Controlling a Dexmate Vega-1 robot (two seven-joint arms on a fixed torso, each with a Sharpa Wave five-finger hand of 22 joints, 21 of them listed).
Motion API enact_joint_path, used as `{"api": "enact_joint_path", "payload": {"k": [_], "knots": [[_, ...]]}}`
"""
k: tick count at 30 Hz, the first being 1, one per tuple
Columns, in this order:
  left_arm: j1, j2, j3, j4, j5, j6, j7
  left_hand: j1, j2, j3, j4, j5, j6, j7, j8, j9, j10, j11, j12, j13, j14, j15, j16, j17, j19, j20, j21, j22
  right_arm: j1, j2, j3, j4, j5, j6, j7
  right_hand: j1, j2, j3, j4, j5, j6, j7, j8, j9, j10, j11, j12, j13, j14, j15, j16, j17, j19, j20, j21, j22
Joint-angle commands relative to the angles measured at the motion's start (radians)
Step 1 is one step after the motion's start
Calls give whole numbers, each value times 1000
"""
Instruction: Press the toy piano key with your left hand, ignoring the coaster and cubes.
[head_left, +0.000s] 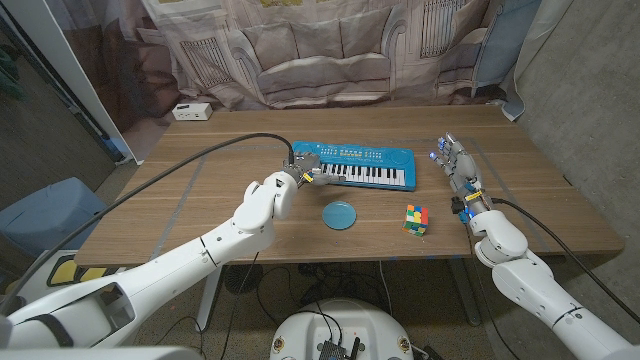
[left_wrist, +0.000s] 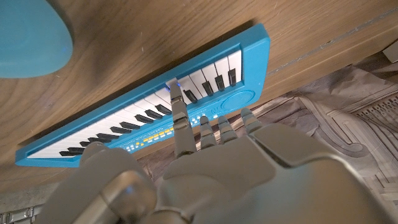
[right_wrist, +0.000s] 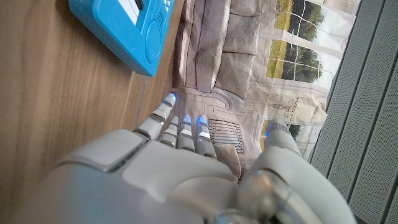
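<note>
The wooden bench (head_left: 200, 200) carries the toy piano (head_left: 365, 166) at about 12 o'clock from its middle, keys toward the robot.

The left hand (head_left: 305, 170) hangs over the piano's left end. In the left wrist view, 1 of its fingers (left_wrist: 178, 107) reaches onto a white key while the others are drawn back over the speaker panel. It holds nothing.

The main risk, as I judge it, is the fingertip landing across 2 keys or sliding onto a black one, since the keys are narrow. A hard push could also skid the light piano along the bench.

The right hand (head_left: 462, 175) waits at 3 o'clock of the piano, fingers apart and straight, well clear.

The blue coaster (head_left: 340, 214) lies at 6 o'clock of the piano, and the colour cube (head_left: 416, 219) at 4 o'clock. Neither blocks the press.
</note>
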Motion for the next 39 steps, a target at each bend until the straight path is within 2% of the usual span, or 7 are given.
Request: {"api": "enact_joint_path", "payload": {"k": [1,39], "knots": [[6,5,7,-3,-9,20,2,16,2,-5,-1,3,12,-4,8,6,13,1,5,3,8,4,5,1,7,5,6,3,2,3,-4,6,0,3,1,3,9,-4,0,-1,8,3,1,5,13,1,4,3,-2,6,5,0,2,5,-1,3],[-1,11,31,16,-76,55,12,25,7,-13,-1,5,32,-11,3,6,19,4,5,2,14,2,3,2,9,8,5,2,2,0,-5,0,-2,-9,-9,5,11,-7,-1,-1,10,4,1,5,14,1,4,3,-4,6,4,0,3,5,-1,3]]}}
